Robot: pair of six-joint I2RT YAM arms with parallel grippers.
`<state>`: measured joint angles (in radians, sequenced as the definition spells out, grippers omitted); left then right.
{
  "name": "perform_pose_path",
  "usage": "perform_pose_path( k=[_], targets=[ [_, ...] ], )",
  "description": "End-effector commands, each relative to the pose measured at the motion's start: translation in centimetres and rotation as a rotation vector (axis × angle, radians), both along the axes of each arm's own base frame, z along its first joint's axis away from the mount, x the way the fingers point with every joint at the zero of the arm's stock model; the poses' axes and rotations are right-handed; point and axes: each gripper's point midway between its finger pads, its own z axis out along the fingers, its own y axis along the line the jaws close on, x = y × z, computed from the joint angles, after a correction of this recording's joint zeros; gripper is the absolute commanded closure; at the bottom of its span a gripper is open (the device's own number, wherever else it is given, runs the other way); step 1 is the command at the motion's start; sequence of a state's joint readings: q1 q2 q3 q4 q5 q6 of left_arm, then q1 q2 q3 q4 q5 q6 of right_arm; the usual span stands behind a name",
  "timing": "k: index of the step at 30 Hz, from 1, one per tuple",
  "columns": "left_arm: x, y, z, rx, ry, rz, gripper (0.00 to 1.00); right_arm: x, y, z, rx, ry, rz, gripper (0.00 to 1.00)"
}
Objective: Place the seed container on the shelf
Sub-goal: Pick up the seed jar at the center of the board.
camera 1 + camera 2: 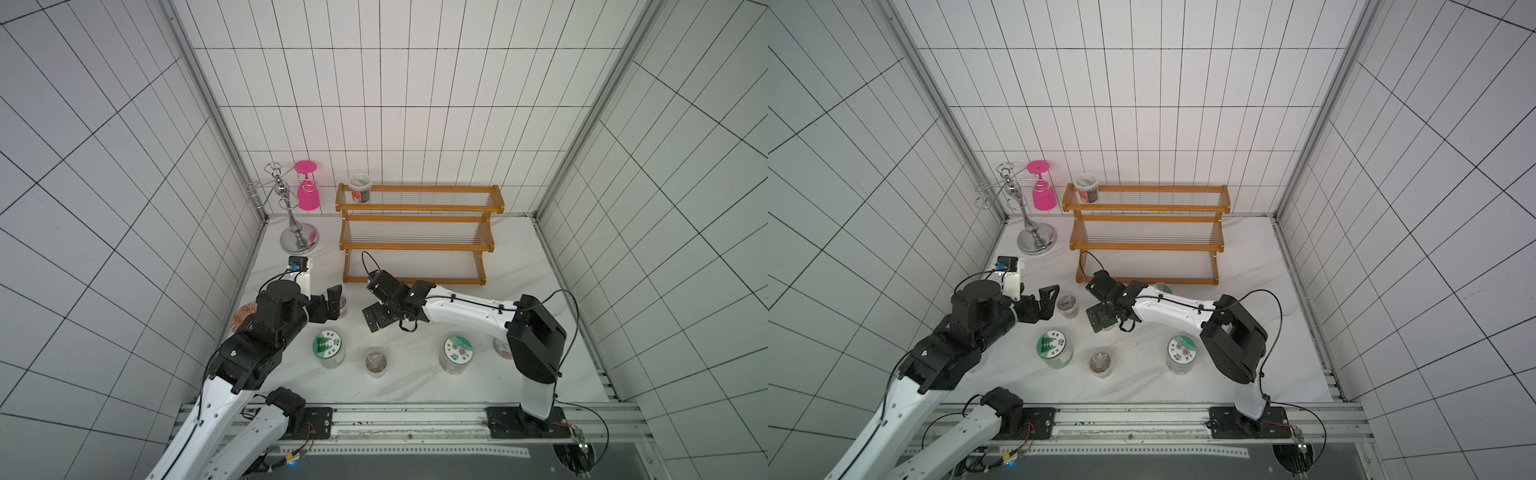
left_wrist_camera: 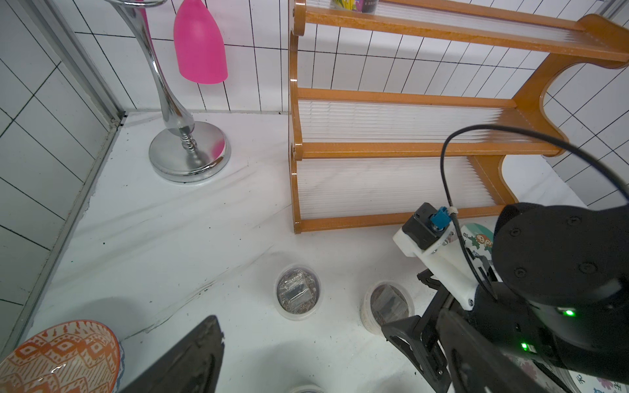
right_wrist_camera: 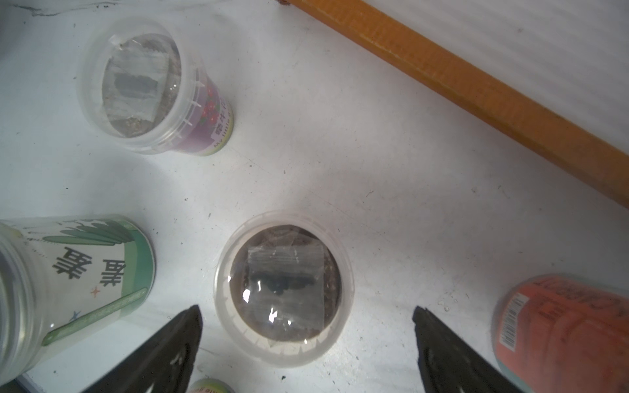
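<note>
Hovering the right gripper (image 3: 306, 309) over a seed tub (image 3: 284, 289), fingers (image 3: 163, 347) spread wide to either side of the clear lid and touching neither lid nor wall. Finding that tub upright on the table (image 1: 415, 386), just in front of the shelf (image 1: 419, 232) and its bottom rail, on no tier. Hiding it almost wholly under the gripper in both top views, showing only a pale sliver, probably an edge of the seed tub (image 1: 1106, 328). Crowding it on the table: a green jar (image 3: 68, 289) near one finger, an orange jar (image 3: 561, 337) near the other, both apart from the tub. Standing a second tub (image 3: 149, 88), purple-labelled, farther off, just beside the left gripper (image 1: 1052, 303), also spread wide. Sitting a third tub (image 1: 360, 188) on the top tier, at its left end. Lining the near table with a floral-lid jar (image 1: 457, 353) and a small tub (image 1: 376, 362). Hanging a pink glass (image 1: 308, 195) upside down on a chrome stand (image 1: 297, 232) left of the shelf. Resting a patterned bowl (image 2: 58, 357) by the left arm.
</note>
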<state>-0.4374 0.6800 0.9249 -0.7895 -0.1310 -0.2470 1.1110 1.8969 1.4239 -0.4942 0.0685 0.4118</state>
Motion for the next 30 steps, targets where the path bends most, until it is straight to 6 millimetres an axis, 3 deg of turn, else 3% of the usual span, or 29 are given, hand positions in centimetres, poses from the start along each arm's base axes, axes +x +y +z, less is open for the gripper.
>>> perform_pose_path(
  k=[1,9,23,30],
  targets=[
    [-0.2,0.2,-0.2,0.011,-0.004,0.000,0.01,0.3,1.3,0.5,0.009,-0.027,0.013,0.00],
    [-0.3,0.3,-0.4,0.011,-0.004,0.003,0.01,0.2,2.0,-0.8,-0.016,-0.021,0.021,0.01],
    [-0.4,0.4,-0.5,0.013,-0.006,0.006,0.01,0.3,2.2,-2.2,-0.065,-0.006,0.012,0.15],
    [-0.3,0.4,-0.7,0.012,-0.006,0.004,0.01,0.3,1.6,-0.7,-0.071,-0.022,0.015,0.29]
  ],
)
